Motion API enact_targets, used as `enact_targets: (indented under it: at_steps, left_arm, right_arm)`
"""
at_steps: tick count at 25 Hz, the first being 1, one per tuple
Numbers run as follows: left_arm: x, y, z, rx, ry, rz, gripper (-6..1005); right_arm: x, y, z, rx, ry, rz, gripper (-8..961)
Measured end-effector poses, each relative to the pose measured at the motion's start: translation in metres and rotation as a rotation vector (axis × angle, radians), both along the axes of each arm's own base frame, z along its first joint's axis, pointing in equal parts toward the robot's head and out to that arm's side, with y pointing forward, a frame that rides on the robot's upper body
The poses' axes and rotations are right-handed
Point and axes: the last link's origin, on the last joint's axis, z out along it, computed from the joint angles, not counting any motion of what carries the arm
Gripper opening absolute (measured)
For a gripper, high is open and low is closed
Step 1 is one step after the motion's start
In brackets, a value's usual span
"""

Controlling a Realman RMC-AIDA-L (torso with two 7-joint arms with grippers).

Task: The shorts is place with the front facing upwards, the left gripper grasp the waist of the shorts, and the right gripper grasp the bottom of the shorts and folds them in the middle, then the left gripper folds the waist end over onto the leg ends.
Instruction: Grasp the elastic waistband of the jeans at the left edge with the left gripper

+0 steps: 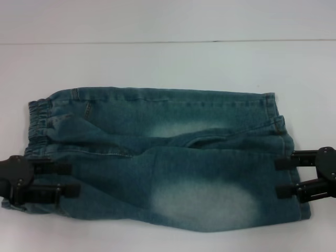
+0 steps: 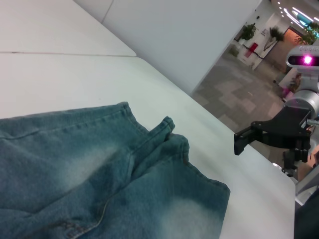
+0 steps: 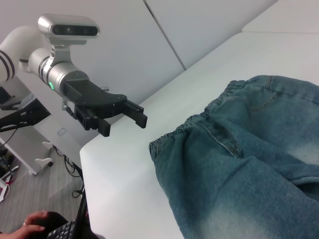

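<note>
Shorts (image 1: 163, 157) lie flat on the white desk (image 1: 168, 63). Left tool (image 1: 65, 180) at the waist, right tool (image 1: 283, 177) at the leg ends (image 1: 286, 147); both spread apart, gripping nothing.

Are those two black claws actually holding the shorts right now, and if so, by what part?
No. Both the left claw and the right claw hang open beside the shorts, one off the waist, one off the leg ends.

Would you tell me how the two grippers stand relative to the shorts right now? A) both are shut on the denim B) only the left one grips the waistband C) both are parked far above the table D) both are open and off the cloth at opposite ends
D: the left gripper hangs open off the waistband end of the shorts, and the right gripper hangs open off the leg ends.
</note>
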Motion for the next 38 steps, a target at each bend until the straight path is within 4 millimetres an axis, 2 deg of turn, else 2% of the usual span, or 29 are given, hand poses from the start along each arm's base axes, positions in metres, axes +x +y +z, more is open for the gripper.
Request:
enact_targets:
  at_steps: [13,18,19,23,28,38]
  left_arm:
    - [-0.002,0.0,0.0,-0.022,0.029,0.013,812]
    - [-0.019,-0.002,0.017,0.003,0.147,0.092,811]
    - [-0.029,-0.004,0.031,0.043,0.184,0.139,811]
    - [-0.043,-0.006,0.042,0.061,0.277,0.22,812]
    - [-0.06,-0.006,0.039,0.029,0.4,0.336,812]
    - [-0.063,0.0,0.035,0.03,0.446,0.36,811]
  right_arm:
    - [0.0,0.0,0.0,0.0,0.001,0.003,946]
    - [-0.001,0.001,0.0,0.003,0.0,0.01,946]
    - [-0.001,0.001,0.0,0.004,-0.001,0.011,946]
    - [-0.003,0.004,-0.003,0.012,-0.002,0.012,946]
    - [-0.006,0.007,-0.004,0.012,-0.001,0.017,946]
    - [-0.007,0.008,-0.005,0.013,0.0,0.019,947]
